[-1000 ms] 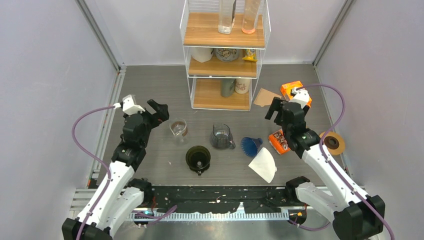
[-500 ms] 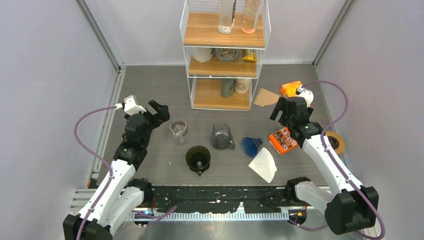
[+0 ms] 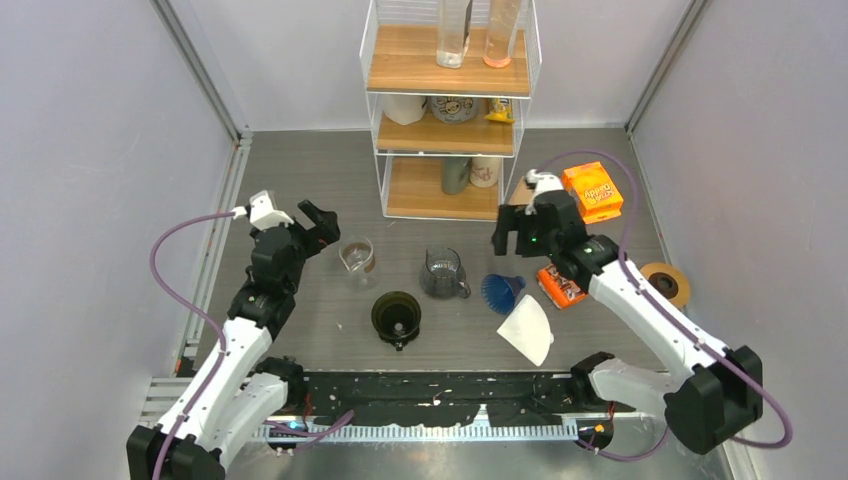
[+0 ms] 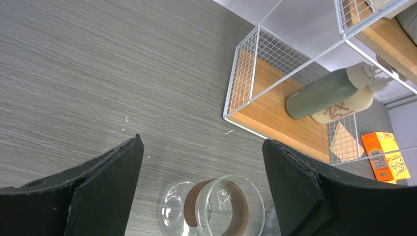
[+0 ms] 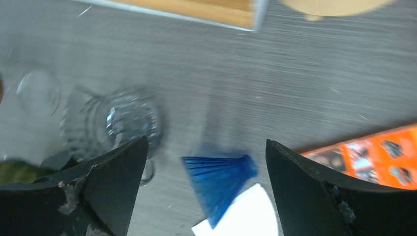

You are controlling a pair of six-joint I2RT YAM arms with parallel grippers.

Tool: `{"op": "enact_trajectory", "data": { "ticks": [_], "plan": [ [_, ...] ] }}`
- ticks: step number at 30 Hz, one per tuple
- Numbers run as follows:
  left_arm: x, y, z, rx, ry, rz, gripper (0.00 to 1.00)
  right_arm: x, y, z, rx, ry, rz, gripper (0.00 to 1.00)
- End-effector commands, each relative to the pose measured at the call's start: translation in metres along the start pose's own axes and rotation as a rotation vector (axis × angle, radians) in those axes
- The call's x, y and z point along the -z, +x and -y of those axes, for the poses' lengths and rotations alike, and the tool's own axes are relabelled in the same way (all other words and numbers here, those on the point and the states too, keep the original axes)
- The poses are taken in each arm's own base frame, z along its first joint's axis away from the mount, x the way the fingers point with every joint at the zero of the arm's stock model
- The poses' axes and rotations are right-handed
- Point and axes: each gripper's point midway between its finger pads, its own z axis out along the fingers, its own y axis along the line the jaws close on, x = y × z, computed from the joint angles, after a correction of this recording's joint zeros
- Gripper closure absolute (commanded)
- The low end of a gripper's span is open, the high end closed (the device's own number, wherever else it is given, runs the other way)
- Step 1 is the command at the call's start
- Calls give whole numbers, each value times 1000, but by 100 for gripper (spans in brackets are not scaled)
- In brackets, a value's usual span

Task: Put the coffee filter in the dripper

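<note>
On the grey worktop (image 3: 300,180), in front of the wire shelf rack (image 3: 447,130) at twelve o'clock, both arms hang above the surface with nothing in them. The left gripper (image 4: 202,147) has its jaws spread wide at about nine o'clock of the layout, and the right gripper (image 5: 206,145) is equally wide apart over the blue cone (image 3: 503,292). That cone lies on its side and may itself be a dripper. The dark green dripper (image 3: 397,316) stands upright with its mouth up at six o'clock of centre, just beside a ribbed glass jug (image 3: 444,273), and looks the readier target. The white paper coffee filter (image 3: 528,330) lies flat at five o'clock, its tip touching or nearly touching the blue cone, well apart from the green dripper. It is likely almost weightless, thin and floppy, easy to crease or tear, and apt to slide along the worktop rather than lift. The best hold is probably a light pinch on the wide curved edge at its three o'clock side.
</note>
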Motion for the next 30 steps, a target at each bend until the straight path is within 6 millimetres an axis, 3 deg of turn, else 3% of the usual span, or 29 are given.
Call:
{"op": "enact_trajectory", "data": {
  "ticks": [1, 5, 11, 16, 21, 30],
  "plan": [
    [-2, -9, 5, 14, 11, 30, 1, 6, -7, -76, 188, -213, -1, 5],
    [-2, -9, 2, 11, 1, 29, 1, 19, 7, -137, 297, -351, -29, 5],
    [-3, -7, 0, 7, -8, 26, 1, 36, 28, -193, 387, -491, -28, 4],
    [-4, -5, 0, 5, -12, 21, 1, 31, 46, -217, 370, -561, -67, 0],
    [-4, -5, 0, 4, -11, 19, 1, 28, 69, -241, 401, -624, -124, 8],
    [-3, -6, -3, 6, -18, 27, 1, 3, 100, -251, 436, -579, -212, 31]
  ]
}}
